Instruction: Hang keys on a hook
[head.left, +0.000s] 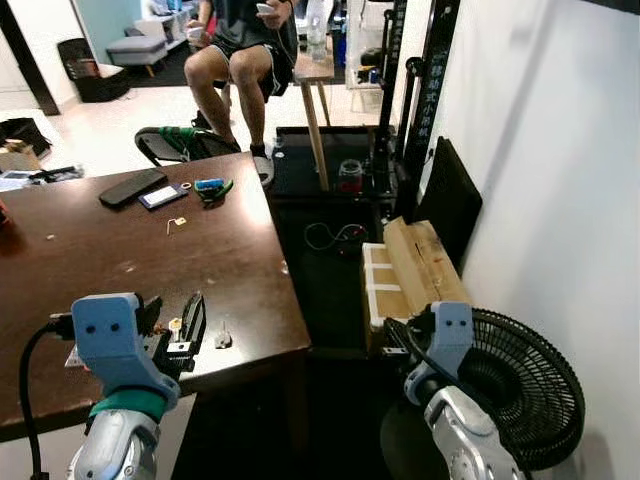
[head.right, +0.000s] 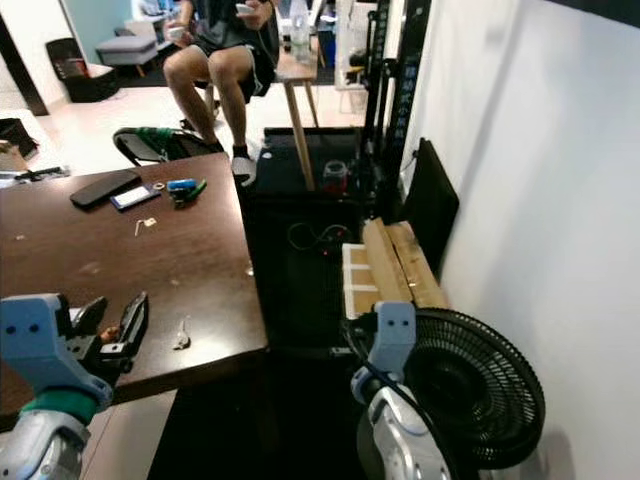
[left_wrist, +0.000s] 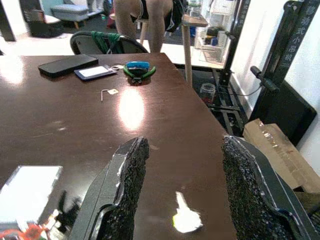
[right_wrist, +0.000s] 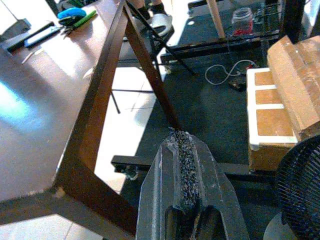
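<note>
Left end effector (left_wrist: 182, 200) open, hovering over small silver key (left_wrist: 185, 217) on dark brown wooden bench (head.left: 120, 250). Right end effector (right_wrist: 186, 165) closed, idle beside bench.

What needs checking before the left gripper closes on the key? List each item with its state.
1. Left gripper open: ok, fingers spread wide.
2. Key between the fingers: not ok, it lies flat on the table below them.
3. Fingers low enough to pinch the key: not ok, still too high.
4. Key clear of other things: ok, the phone and cutters lie at the far edge.
5. Right gripper out of the way: ok, shut, beside the table near the fan.
6. Hook located: not ok, not spotted yet.
</note>
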